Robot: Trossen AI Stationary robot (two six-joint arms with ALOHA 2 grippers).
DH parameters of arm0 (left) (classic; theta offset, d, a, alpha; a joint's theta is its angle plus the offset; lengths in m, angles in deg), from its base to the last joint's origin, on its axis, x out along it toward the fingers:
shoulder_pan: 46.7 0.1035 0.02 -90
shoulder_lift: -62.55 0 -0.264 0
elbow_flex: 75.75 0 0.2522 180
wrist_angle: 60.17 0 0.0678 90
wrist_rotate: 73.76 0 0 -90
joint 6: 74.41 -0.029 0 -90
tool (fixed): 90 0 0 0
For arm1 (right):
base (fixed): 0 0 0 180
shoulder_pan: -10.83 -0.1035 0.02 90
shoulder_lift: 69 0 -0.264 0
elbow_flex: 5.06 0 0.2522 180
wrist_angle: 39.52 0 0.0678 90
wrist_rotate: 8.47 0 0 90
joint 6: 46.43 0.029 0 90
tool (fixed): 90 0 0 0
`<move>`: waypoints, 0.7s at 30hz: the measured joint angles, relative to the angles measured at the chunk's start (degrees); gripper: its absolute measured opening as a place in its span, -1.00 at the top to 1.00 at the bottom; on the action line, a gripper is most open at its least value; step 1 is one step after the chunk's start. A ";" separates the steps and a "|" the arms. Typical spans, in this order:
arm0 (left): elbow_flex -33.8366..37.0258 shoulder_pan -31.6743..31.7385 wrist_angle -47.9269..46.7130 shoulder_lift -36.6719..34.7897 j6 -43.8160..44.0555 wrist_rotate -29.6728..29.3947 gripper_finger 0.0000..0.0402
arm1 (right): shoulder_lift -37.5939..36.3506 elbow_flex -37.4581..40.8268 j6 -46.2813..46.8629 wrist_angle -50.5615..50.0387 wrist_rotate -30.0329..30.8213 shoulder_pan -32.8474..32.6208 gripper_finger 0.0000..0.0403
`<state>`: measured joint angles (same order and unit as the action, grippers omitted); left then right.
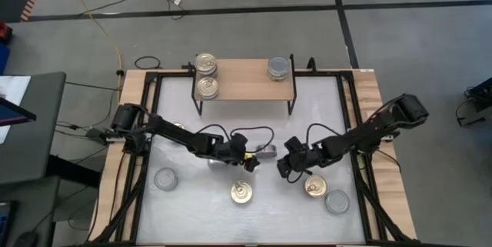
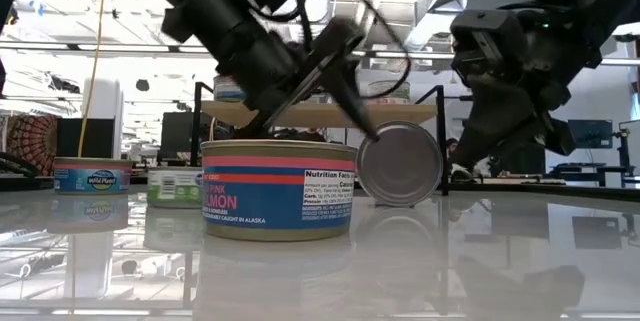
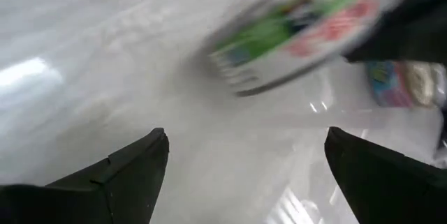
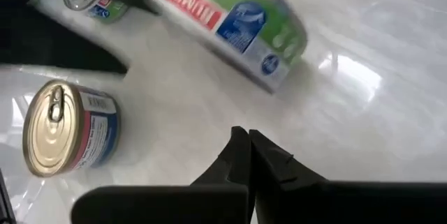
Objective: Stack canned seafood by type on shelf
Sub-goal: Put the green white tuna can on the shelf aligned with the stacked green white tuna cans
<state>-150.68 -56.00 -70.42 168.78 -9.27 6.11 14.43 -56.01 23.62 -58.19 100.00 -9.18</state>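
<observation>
The canned seafood is split between the shelf [image 1: 244,89] and the white tabletop [image 1: 254,216]. On the shelf, which stands at the table's far edge, I count two gold-lidded tins [image 1: 206,76] at its left end, one behind the other, and one silver-lidded tin [image 1: 279,67] at its right end. On the tabletop I see a silver-lidded can [image 1: 165,178] near the left edge, a gold pull-tab can [image 1: 242,192] near the front centre, another gold-lidded can [image 1: 315,188] to the right of it, and a silver-lidded can [image 1: 337,201] toward the front right corner.

A green-labelled tin [image 4: 237,15] is tipped on its edge at mid-table, between the two arms. The left gripper [image 1: 247,160] is right beside it with fingers [image 3: 119,175] spread wide apart; I cannot confirm contact. The right gripper [image 1: 286,168] sits near the tin's other side, its fingers [image 4: 241,158] pressed together on nothing.

In the low view a pink salmon can [image 2: 279,189] stands nearest the camera.
</observation>
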 joint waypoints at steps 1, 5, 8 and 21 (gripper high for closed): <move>-0.84 -0.20 0.33 0.15 -1.69 0.04 -0.83 | -0.42 0.00 -0.07 -0.54 0.01 0.02 0.89; -4.92 -1.19 -1.71 0.15 -10.55 -0.07 -0.83 | -1.80 -0.04 -0.23 -3.42 -0.30 -0.20 0.88; -9.54 -1.74 -9.15 0.03 -18.08 -0.82 -0.83 | -2.93 -0.04 -0.04 -6.15 -0.58 -1.20 0.87; -17.58 -1.01 -15.80 -0.10 -56.21 -4.71 -0.83 | -5.43 -0.04 1.95 -11.00 -0.51 -4.99 0.87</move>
<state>-168.26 -57.02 -86.22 168.68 -65.49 1.40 9.00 -56.06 25.58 -69.18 99.49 -14.17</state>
